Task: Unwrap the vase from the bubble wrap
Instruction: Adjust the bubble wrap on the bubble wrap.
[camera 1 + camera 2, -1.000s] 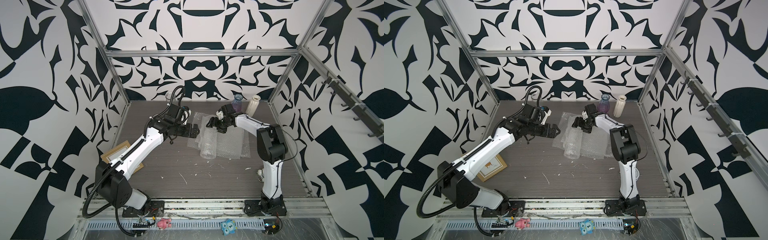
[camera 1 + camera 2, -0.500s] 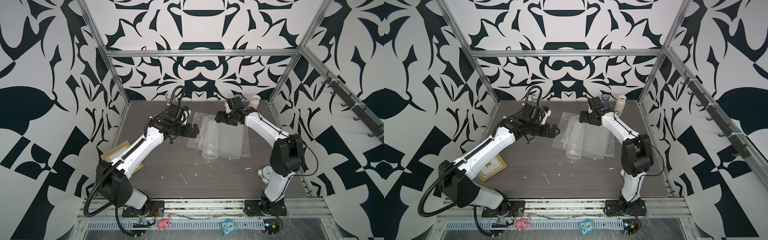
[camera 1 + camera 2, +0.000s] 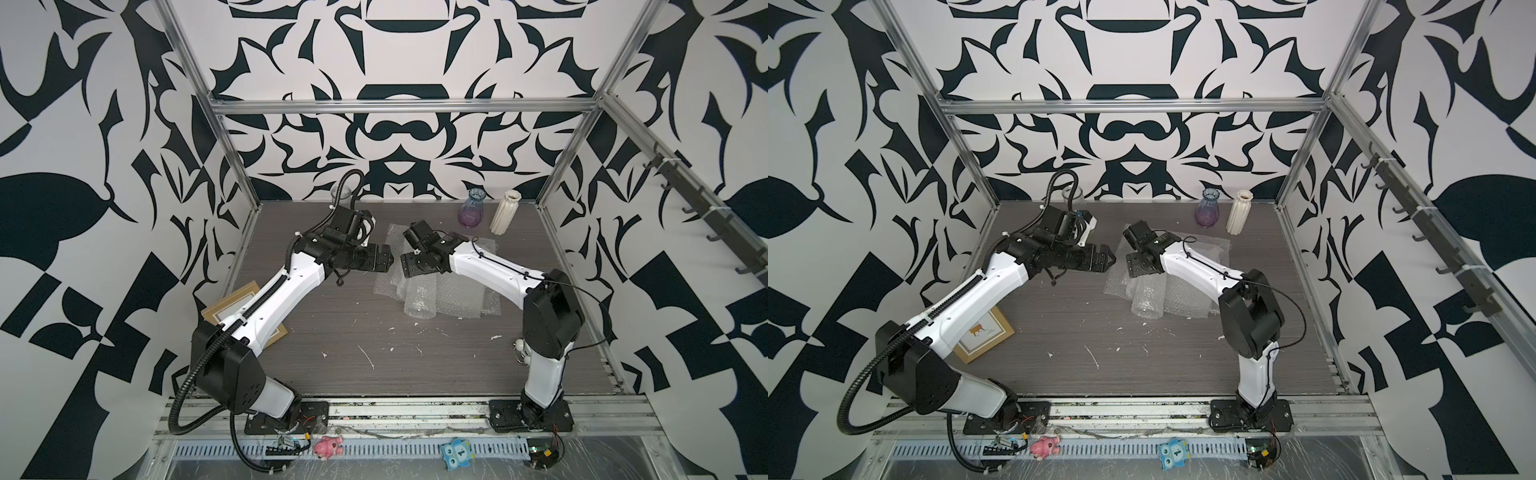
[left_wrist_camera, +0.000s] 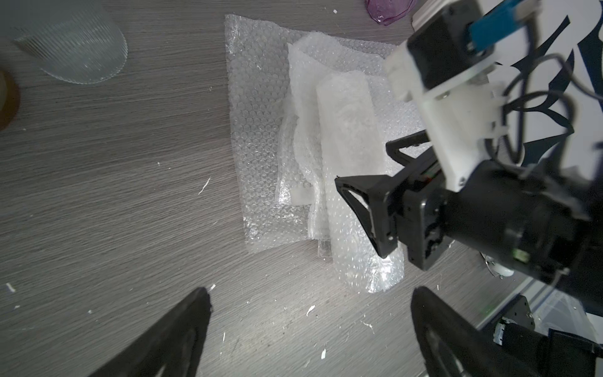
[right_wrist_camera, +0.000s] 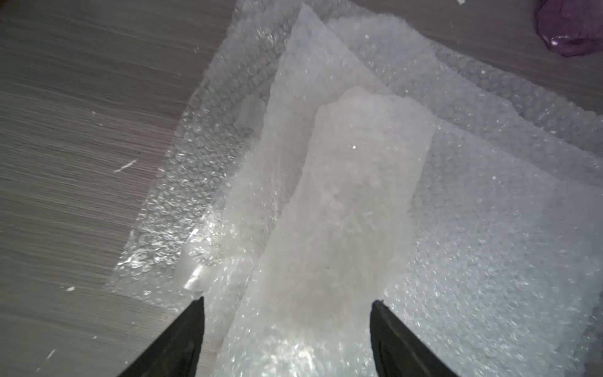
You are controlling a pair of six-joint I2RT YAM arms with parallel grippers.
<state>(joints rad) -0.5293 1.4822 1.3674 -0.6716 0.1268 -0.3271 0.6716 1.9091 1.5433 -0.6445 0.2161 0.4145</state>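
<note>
Right gripper [image 5: 287, 300] spread, empty, over bubble wrap roll [image 5: 359, 196]; likely light, squashy, slick: pinch loose edge. Left gripper [image 4: 312, 290] released.

Bubble wrap [image 3: 1183, 297] in flat sheets, a rolled tube [image 3: 1145, 305] on top, mid surface [image 3: 1142, 365]. Right gripper [image 3: 1136, 269] hangs over its far end; left gripper [image 3: 1106, 258], jaws apart, just beside. Purple vase [image 3: 1207, 214] and white ribbed vase [image 3: 1239, 218] upright at back.
</note>
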